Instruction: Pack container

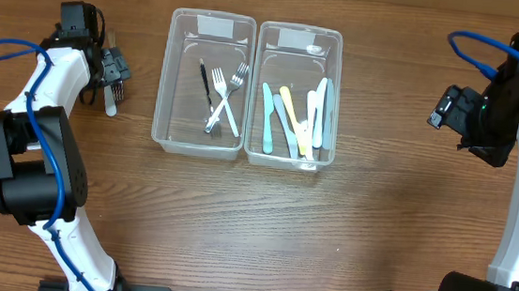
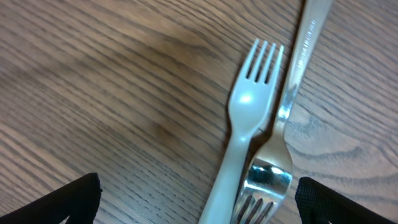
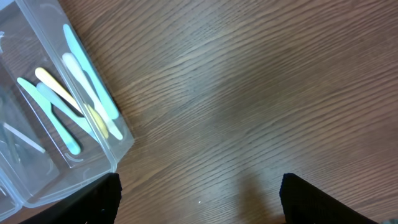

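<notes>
Partly packed, judging by how things lie. At far left, outside either bin: a white plastic fork [image 2: 245, 118] and a shiny metal fork [image 2: 273, 177], overlapping and touching on the brown wooden table [image 2: 93, 74], tines pointing opposite ways. Directly above them, the left gripper [image 2: 199, 211]: spread wide, one black finger at each lower corner of the wrist view, grasping nothing.

Further right, the clear plastic left container [image 1: 163, 81]: already loaded with two pale crossed forks [image 1: 231, 91] and a thin black utensil [image 1: 205, 82], kind too small to tell. Right beside it, the clear plastic right container [image 1: 335, 96]: filled with pastel plastic knives [image 1: 290, 120] in blue, yellow and white.

At far right, the right gripper [image 3: 199, 208]: wide open over bare wood near that bin's corner, empty-handed.

Left to do, apparently: closing on the two loose forks and dropping them in with the other forks. No further stray cutlery in sight.
</notes>
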`<state>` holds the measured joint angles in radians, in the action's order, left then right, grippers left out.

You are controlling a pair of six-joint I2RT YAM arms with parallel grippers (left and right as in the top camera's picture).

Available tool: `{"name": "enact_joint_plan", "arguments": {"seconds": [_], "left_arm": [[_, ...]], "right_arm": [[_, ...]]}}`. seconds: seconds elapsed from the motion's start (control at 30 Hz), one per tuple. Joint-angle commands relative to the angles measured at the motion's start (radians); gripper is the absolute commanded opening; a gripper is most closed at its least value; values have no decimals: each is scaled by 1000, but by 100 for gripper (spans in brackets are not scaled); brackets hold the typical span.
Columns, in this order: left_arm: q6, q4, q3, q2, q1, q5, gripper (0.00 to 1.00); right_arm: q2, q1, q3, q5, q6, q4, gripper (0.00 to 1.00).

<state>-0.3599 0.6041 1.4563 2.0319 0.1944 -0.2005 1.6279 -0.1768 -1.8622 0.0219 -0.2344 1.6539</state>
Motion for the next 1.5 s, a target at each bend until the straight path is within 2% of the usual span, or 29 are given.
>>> {"name": "enact_joint_plan", "arguments": {"seconds": [0.0, 0.27, 1.1, 1.3, 1.47], "left_arm": [[-49, -19, 0, 17, 5, -40, 100], [-94, -38, 0, 18, 18, -71, 100], [-93, -43, 0, 105, 30, -63, 100], [-63, -35, 0, 105, 29, 27, 100], [-63, 8, 0, 105, 28, 70, 88]], "right_arm": [[-10, 0, -2, -2, 8, 2, 84], [-10, 0, -2, -2, 23, 2, 84], [-10, 0, -2, -2, 24, 1, 84], [-10, 0, -2, -2, 26, 1, 84], [-10, 0, -2, -2, 26, 2, 84]]}}
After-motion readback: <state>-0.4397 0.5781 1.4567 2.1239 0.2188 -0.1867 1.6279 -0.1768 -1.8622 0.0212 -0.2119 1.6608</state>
